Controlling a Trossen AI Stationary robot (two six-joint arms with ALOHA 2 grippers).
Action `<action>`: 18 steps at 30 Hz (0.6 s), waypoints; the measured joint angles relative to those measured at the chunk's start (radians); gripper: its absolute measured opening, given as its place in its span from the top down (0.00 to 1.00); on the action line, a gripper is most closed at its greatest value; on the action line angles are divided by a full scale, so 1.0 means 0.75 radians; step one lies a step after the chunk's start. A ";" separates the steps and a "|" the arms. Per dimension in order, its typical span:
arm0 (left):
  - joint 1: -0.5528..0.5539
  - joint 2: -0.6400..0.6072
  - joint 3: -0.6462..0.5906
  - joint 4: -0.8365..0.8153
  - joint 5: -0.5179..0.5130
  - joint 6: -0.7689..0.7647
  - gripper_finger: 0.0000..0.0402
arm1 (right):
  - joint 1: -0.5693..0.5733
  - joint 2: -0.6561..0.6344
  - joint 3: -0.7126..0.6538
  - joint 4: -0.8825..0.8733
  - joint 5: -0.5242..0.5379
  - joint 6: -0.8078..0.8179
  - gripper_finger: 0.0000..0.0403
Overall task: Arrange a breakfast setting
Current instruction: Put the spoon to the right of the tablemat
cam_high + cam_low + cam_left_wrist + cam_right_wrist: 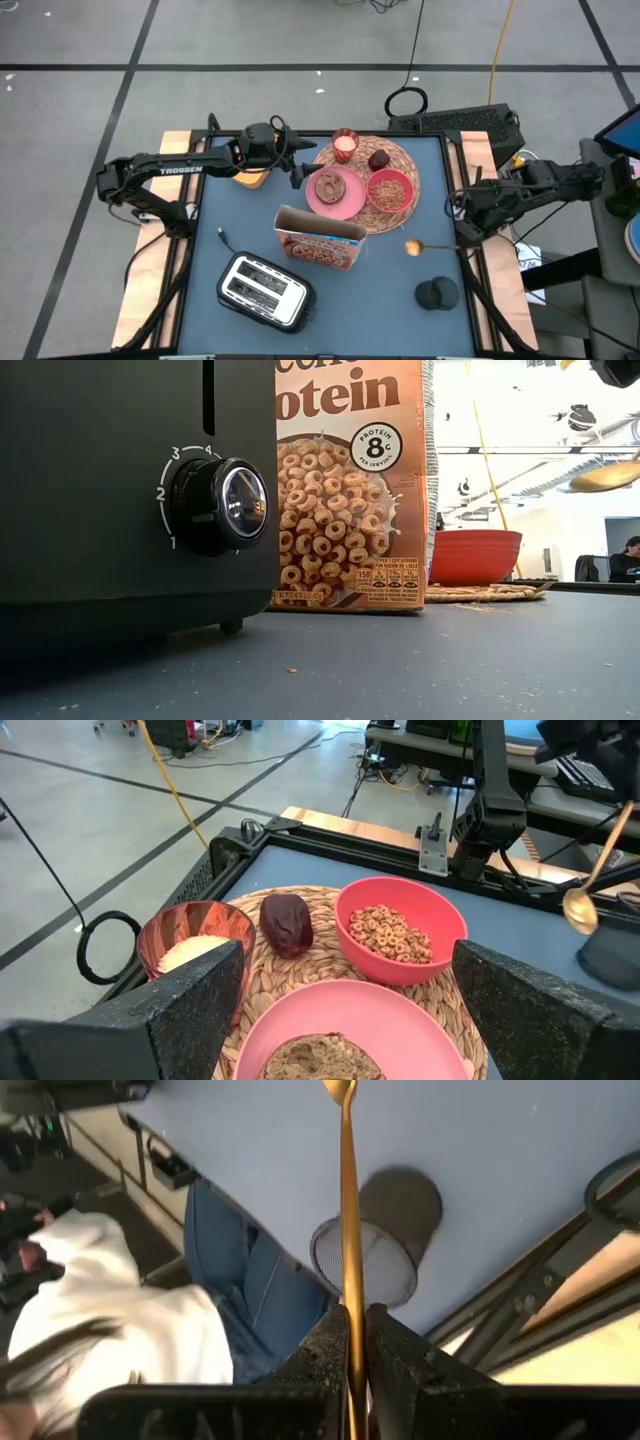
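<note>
A round woven mat (400,160) lies at the table's far middle. On it are a pink plate (350,205) with a bagel (329,186), a red bowl (390,190) of cereal rings, a small glass (345,146) and a dark red fruit (379,160). The brown cereal box (320,240) stands just nearer than the plate. My left gripper (298,165) is open and empty at the plate's left rim; its fingers (190,1010) frame the plate (350,1010). My right gripper (462,236) is shut on a gold spoon (430,246) near the table's right edge. My right gripper pinches the spoon's handle (352,1330) near its free end between its two fingers. The fingers slant steeply down from the table's right and lie along the handle. The spoon is lifted clear of the table, its bowl (412,247) toward the table's left and well above the table in the low view (605,477).
A black toaster (262,290) lies at the near left, close in front of the low camera (130,490). A round black object (437,293) sits at the near right, below the spoon. A person in a white top (110,1310) shows beyond the table in the right wrist view.
</note>
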 joint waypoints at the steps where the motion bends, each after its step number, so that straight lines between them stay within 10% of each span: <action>1: 0.000 0.000 0.000 -0.001 0.000 0.000 0.10 | 0.000 0.000 0.000 0.000 0.021 0.000 0.95; 18: 0.000 0.000 0.000 -0.001 0.000 -0.004 0.10 | 0.001 -0.006 0.001 -0.076 0.538 0.052 0.95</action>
